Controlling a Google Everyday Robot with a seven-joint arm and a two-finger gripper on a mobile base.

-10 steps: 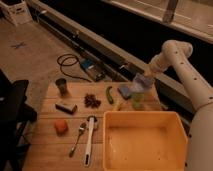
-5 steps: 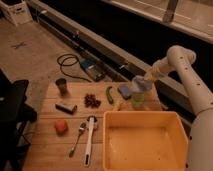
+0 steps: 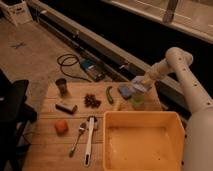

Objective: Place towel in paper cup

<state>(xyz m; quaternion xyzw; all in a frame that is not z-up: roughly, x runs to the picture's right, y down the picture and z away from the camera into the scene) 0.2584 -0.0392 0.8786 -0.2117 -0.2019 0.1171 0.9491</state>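
Camera view: gripper (image 3: 140,84) above cup (image 3: 136,101) at desk (image 3: 50,150) far edge, nothing in opening fingers. Risks: floppy cloth draping over rim, tipping cup.

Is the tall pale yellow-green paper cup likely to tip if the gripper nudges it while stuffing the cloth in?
Probably yes. The tall pale yellow-green paper cup looks narrow and light, so a sideways nudge could tip it. It stands near the wooden table edge. The gripper hangs just above it with nothing in its opening fingers, so pushing straight down seems safer.
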